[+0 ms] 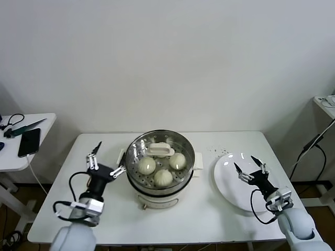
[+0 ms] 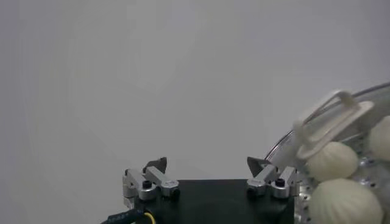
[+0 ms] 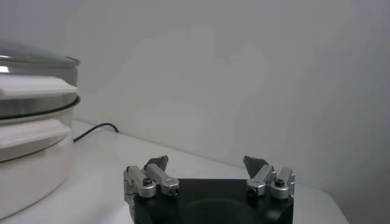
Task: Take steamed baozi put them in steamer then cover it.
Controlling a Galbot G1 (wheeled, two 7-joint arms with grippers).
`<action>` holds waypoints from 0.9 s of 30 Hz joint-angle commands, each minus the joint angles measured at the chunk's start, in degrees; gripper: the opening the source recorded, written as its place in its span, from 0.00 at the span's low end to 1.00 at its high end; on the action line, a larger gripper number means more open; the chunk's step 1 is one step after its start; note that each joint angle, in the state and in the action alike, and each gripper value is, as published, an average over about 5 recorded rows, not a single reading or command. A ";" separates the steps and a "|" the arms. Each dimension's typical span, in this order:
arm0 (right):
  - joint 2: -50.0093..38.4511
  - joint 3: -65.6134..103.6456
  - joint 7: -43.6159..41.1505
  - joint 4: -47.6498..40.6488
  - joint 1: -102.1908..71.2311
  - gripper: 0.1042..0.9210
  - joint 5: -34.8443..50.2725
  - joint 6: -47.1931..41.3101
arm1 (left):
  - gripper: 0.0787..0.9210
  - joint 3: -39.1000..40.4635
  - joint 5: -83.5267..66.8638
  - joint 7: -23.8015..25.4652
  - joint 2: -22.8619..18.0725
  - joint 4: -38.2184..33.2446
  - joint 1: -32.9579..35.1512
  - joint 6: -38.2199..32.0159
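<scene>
Buns, four steamed baozi [image 1: 163, 167], sit in the steamer [image 1: 160, 157] mid-surface [image 1: 209, 214], under a glass lid [image 1: 159, 150]. The lid's handle partly hides the fourth. Left pincer [image 1: 105, 157] is wide open beside the pot. Right pincer [image 1: 250, 167] is open over the bare plate [image 1: 230, 196]. Check the lid sits flat, then back away slowly.

White table [image 1: 172, 219] carries the lidded steamer [image 1: 160, 180] and a white plate [image 1: 230, 185]
</scene>
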 commanded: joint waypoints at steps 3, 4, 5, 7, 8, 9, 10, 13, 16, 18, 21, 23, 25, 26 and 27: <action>0.93 0.59 0.13 2.27 -1.89 0.88 0.40 1.25 | 0.88 -18.03 -24.21 3.78 -8.20 9.15 8.82 -13.91; 1.02 0.75 0.13 2.42 -2.21 0.88 0.41 1.49 | 0.88 -18.28 -24.75 4.13 -8.73 9.29 9.41 -14.19; 1.09 0.97 0.15 2.62 -2.57 0.88 0.44 1.70 | 0.88 -18.47 -25.15 4.41 -9.27 9.34 10.02 -14.38; 1.22 1.38 0.34 2.97 -3.31 0.88 0.71 2.03 | 0.88 -18.70 -25.83 4.94 -10.16 9.06 11.14 -14.70; 1.33 1.62 0.53 3.07 -3.60 0.88 0.98 2.14 | 0.88 -18.76 -25.99 5.09 -10.51 8.91 11.63 -14.88; 1.46 1.88 0.73 3.09 -3.89 0.88 1.28 2.19 | 0.88 -18.79 -26.02 5.22 -10.83 8.81 12.06 -15.10; 1.58 2.11 0.91 3.04 -4.15 0.88 1.55 2.28 | 0.88 -18.80 -26.00 5.34 -11.09 8.74 12.41 -15.35; 1.85 2.66 1.16 2.85 -4.90 0.88 2.14 2.63 | 0.88 -18.75 -25.88 5.37 -11.52 8.71 13.12 -15.72; 2.13 2.97 1.43 2.86 -5.37 0.88 2.44 2.89 | 0.88 -18.65 -25.67 5.35 -11.65 8.70 13.50 -15.73; 2.45 3.11 1.71 2.76 -5.41 0.88 2.47 3.02 | 0.88 -18.54 -25.52 5.37 -11.87 8.56 13.60 -15.65; 3.02 3.13 1.94 2.70 -5.31 0.88 2.42 3.08 | 0.88 -18.38 -25.08 5.64 -12.63 8.16 13.56 -15.60; 3.33 3.13 1.96 2.87 -5.35 0.88 2.37 3.08 | 0.88 -18.25 -24.34 5.95 -13.14 7.95 13.58 -15.66; 3.50 3.18 1.95 3.12 -5.56 0.88 2.31 3.11 | 0.88 -18.06 -23.55 6.18 -13.41 7.83 13.69 -15.75; 3.53 3.23 1.94 3.22 -5.75 0.88 2.29 3.15 | 0.88 -17.97 -23.31 6.22 -13.44 7.80 13.77 -15.82; 3.56 3.31 1.92 3.32 -5.98 0.88 2.28 3.21 | 0.88 -17.89 -23.15 6.24 -13.45 7.79 13.85 -15.91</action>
